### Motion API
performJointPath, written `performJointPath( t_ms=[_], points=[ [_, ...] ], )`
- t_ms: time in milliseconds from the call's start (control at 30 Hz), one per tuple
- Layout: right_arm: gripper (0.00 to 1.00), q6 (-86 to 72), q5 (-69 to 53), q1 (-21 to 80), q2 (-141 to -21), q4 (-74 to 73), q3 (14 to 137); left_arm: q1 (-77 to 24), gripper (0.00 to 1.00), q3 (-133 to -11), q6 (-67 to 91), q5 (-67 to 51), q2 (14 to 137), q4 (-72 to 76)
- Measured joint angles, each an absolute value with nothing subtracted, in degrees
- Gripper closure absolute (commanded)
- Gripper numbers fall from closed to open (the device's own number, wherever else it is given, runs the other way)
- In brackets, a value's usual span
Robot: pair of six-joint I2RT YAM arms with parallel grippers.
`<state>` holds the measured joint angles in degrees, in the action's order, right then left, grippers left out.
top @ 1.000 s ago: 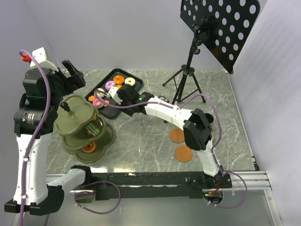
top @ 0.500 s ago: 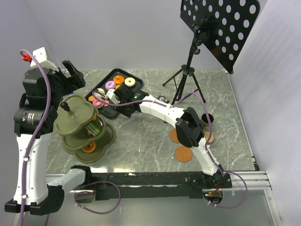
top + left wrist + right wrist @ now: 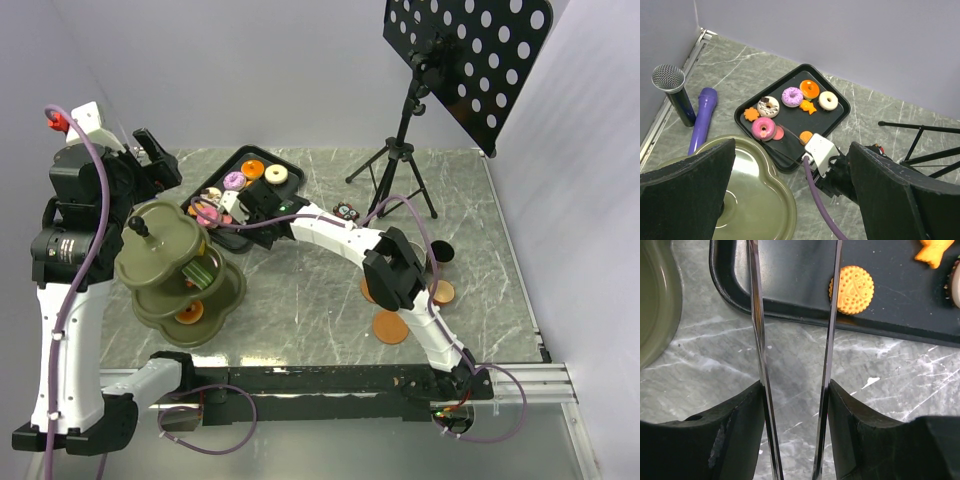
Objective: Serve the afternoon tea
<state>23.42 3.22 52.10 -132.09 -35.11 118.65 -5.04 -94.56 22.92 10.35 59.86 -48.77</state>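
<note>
- My right pincer [image 3: 792, 407] is clamped on the tongs [image 3: 756, 315], whose blades are spread over the black tray [image 3: 722, 277].
- An orange biscuit [image 3: 851, 283] lies on the tray, just beside the right blade.
- The tips seem to reach the pink donut [image 3: 763, 128]; contact is unclear.
- My left pincer [image 3: 790, 200] gapes wide over the green stand [image 3: 757, 210].

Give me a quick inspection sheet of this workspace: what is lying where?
Surface: grey marble-look table.
Job's things: pink donut, purple donut, biscuit and more sweets on a black tray; brown saucers and a dark cup to the right; green tiered stand.
Clutter: microphone and purple stick by the left wall.
Pincers: left pincer open, empty, over the stand; right pincer shut on thin metal tongs reaching the tray.
Cables: purple cable on each arm.
Surroundings: plain walls; perforated black board on a tripod.
</note>
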Motion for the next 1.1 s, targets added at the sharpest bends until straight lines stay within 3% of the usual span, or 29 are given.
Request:
performJointPath(
  t_ms=[200,500,867,1100],
  points=[
    [0.49,23.7,3.2,52.1,-132.6,-33.7,118.9,-4.4,0.00,-94.3,22.5,10.2,59.9,-48.8],
    [0.65,23.9,3.8,51.4,-132.7,-32.5,119.2,-3.9,0.00,-93.9,22.2,9.5,59.9,-48.7],
    [0.69,23.7,5.2,51.4,-129.4,-28.2,113.1,-3.7,0.00,-93.0,22.4,9.3,59.7,-48.6],
    [0.70,22.6,7.1,51.9,-116.1,-25.2,99.4,-3.3,0.00,-92.5,23.8,9.3,58.6,-47.2]
  ],
)
